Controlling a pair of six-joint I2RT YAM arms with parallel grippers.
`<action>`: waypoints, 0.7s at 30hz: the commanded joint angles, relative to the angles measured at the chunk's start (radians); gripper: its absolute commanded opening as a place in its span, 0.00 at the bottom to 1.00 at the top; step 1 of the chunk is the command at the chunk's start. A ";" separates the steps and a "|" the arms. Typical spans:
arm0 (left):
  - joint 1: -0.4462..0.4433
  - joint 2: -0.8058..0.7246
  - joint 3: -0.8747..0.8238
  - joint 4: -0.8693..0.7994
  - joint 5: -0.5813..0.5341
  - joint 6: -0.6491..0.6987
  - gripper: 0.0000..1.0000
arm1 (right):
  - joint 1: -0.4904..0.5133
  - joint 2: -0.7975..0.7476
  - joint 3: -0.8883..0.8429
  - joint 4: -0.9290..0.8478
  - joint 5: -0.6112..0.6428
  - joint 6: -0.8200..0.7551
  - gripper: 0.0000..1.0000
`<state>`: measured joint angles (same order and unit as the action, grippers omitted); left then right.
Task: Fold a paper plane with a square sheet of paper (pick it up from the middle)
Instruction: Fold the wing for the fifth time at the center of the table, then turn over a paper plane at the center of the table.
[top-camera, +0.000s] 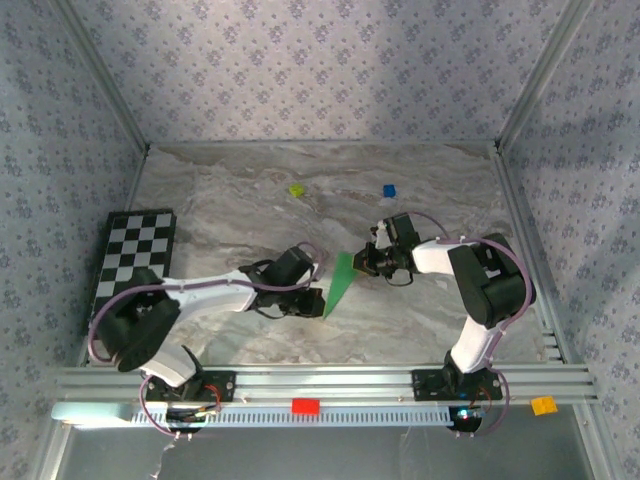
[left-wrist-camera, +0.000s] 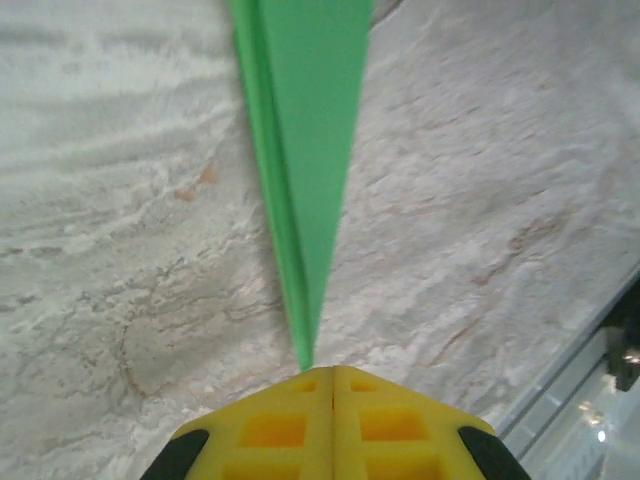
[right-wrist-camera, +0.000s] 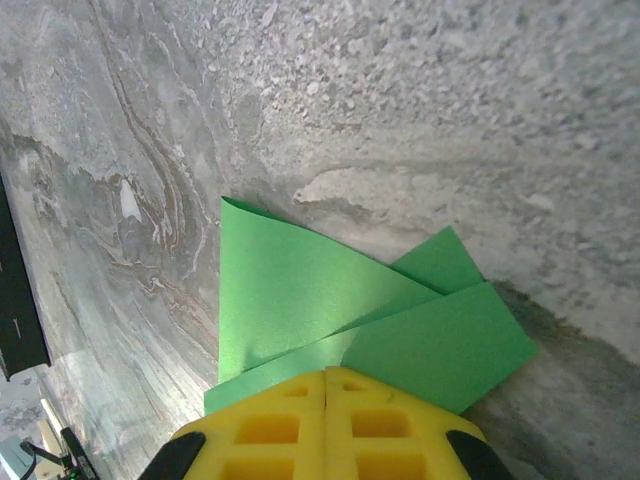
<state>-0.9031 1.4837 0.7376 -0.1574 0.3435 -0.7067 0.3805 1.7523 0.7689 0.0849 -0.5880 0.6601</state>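
Top external view: the paper plane (top-camera: 341, 283) is held at both ends. Its tip is pinched by the left gripper (left-wrist-camera: 332, 372), and its wide end is clamped by the right gripper (right-wrist-camera: 325, 372).

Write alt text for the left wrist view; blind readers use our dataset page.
The left gripper, shut, pinches the pointed tip of a narrow folded green paper plane, which stretches away over a grey marbled table.

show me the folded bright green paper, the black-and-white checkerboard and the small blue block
folded bright green paper (top-camera: 340, 283), top view, its middle
black-and-white checkerboard (top-camera: 135, 250), top view, centre of board
small blue block (top-camera: 389, 190), top view, its top face
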 joint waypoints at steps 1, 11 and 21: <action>0.033 -0.048 -0.009 -0.012 -0.040 0.004 0.06 | 0.025 0.000 0.048 -0.057 0.016 -0.024 0.06; 0.157 -0.018 -0.011 0.090 0.000 -0.047 0.11 | 0.032 -0.260 -0.004 -0.174 0.149 -0.024 0.20; 0.197 0.151 0.043 0.176 0.130 -0.099 0.21 | 0.035 -0.530 -0.261 -0.128 0.232 0.083 0.27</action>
<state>-0.7094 1.6001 0.7429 -0.0200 0.4118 -0.7860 0.4122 1.2518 0.5434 -0.0334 -0.3870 0.7006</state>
